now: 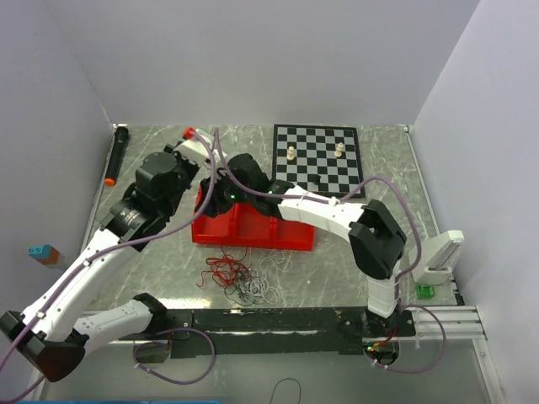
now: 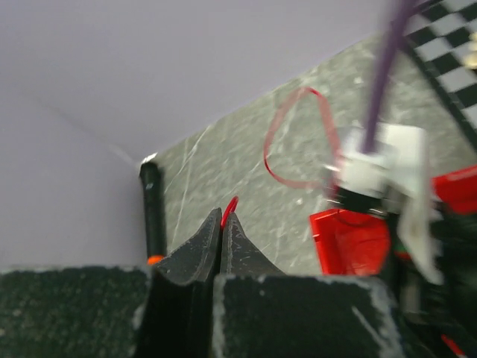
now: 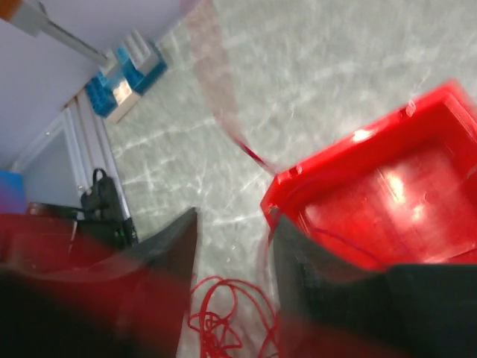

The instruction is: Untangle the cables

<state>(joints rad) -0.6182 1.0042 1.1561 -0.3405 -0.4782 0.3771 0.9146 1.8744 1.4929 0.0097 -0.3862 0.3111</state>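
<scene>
Pinched shut in my left gripper is a fine red cable, its loop curving off to the right toward my right gripper, which stands parted over the corner of the red bin, seemingly empty, though that view is smeared. Other cables lie bunched on the table just in front of the bin, nearer my bases than either gripper, so I judge the held strand wants drawing rearward, away from that heap.
</scene>
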